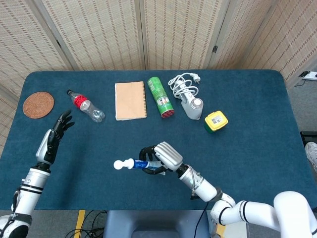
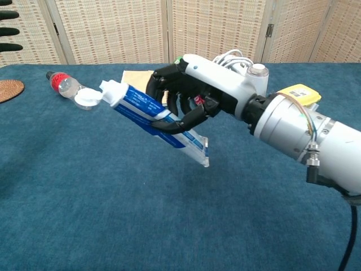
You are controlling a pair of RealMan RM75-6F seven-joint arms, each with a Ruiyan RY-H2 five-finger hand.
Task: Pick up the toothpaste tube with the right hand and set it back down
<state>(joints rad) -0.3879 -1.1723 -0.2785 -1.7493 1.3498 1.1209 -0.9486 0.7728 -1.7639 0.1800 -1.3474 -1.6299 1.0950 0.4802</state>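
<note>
My right hand [image 1: 162, 157] [image 2: 189, 93] grips a blue and white toothpaste tube [image 1: 132, 164] [image 2: 148, 116] around its middle and holds it well above the table. The tube's white cap [image 2: 88, 98] points to the left and its crimped end hangs lower to the right. In the head view the tube hovers over the front centre of the blue table [image 1: 247, 144]. My left hand [image 1: 53, 138] is raised over the table's left side, fingers spread, holding nothing; only its fingertips [image 2: 8, 31] show at the chest view's top left.
Along the back of the table lie a round woven coaster [image 1: 38, 104], a plastic bottle with a red label [image 1: 85, 105], a tan spiral notebook [image 1: 130, 100], a green can [image 1: 160, 96], a white device with coiled cable [image 1: 188, 96] and a yellow box [image 1: 216, 121].
</note>
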